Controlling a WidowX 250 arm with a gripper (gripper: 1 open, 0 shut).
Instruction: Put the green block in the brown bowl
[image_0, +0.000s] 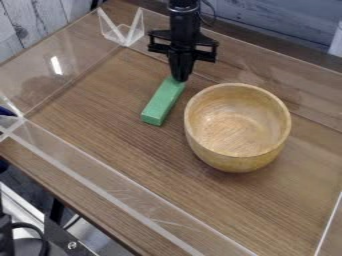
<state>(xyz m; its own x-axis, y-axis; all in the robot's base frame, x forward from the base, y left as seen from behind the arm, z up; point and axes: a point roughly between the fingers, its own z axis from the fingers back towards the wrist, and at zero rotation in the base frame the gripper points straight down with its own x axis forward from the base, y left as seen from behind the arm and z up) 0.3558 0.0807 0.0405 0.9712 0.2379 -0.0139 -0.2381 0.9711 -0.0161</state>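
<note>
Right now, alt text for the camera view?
A black gripper, fingers shut and pointing down, sits at the far end of a green block lying flat on a wooden table. An empty brown bowl stands just right of the block. Clear walls surround the table.

1. Just one camera here, mounted up high and off to the front, looking down at an angle across the wooden table (94, 130).
2. It's medium-close: the clear side walls (80, 160) get cut off at the frame edges.
3. No second view, so nothing overlaps.
</note>
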